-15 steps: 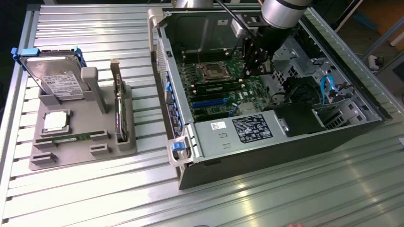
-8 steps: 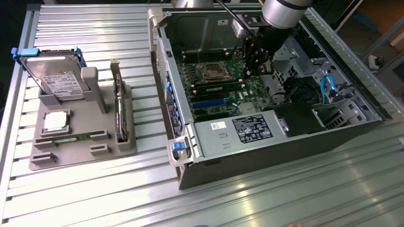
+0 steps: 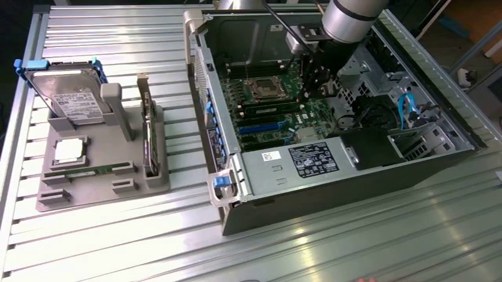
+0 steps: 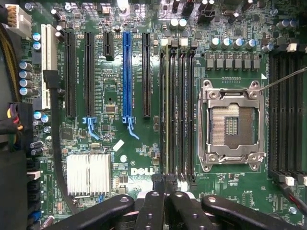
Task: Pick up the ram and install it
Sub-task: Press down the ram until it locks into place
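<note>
In the exterior view, the open computer case (image 3: 330, 200) lies on its side with the processor socket (image 3: 263, 88) bare on the motherboard. The arm reaches into the case, and its gripper (image 3: 320, 93) hangs near the socket, on the side toward the exterior view's right. The ram (image 3: 93, 171), a thin green stick, stands in a memory slot beside the socket, inside the case; another stick lies in the grey tray (image 3: 102, 189) toward the exterior view's left. A silver processor chip (image 3: 69, 150), a hard drive (image 3: 70, 97) and an expansion card (image 3: 147, 135) standing on edge share that tray.

In the wrist view, the gripper (image 4: 164, 181) has its black fingers pressed together with nothing between them. They hover over one end of the memory slots (image 4: 178, 110), which run just beside the socket (image 4: 231, 125). One slot shows a paler edge, that of the ram standing in it.
</note>
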You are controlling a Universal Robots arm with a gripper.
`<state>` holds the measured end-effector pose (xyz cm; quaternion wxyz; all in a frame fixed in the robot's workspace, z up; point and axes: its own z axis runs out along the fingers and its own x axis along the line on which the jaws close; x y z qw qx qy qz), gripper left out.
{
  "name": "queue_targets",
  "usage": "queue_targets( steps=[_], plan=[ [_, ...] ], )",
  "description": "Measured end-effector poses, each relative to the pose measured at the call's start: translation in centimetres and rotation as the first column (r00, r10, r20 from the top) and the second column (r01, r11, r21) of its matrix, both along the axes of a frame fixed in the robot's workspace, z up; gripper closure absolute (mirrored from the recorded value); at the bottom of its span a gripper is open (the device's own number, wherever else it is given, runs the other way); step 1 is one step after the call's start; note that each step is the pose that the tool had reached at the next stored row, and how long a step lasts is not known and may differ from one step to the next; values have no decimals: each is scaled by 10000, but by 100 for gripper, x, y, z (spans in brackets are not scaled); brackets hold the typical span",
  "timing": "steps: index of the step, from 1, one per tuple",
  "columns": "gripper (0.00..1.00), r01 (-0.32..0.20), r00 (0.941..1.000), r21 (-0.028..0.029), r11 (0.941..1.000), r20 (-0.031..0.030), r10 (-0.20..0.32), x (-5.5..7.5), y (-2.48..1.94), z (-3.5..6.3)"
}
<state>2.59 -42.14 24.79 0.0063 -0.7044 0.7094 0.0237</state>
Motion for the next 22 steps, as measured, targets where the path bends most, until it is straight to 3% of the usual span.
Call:
queue_targets(
  steps=[12,22],
  plan=[
    [89,0,10000,0,10000,0,0,0,19,-21],
    [89,0,10000,5,10000,1,0,0,23,-117]
  ],
)
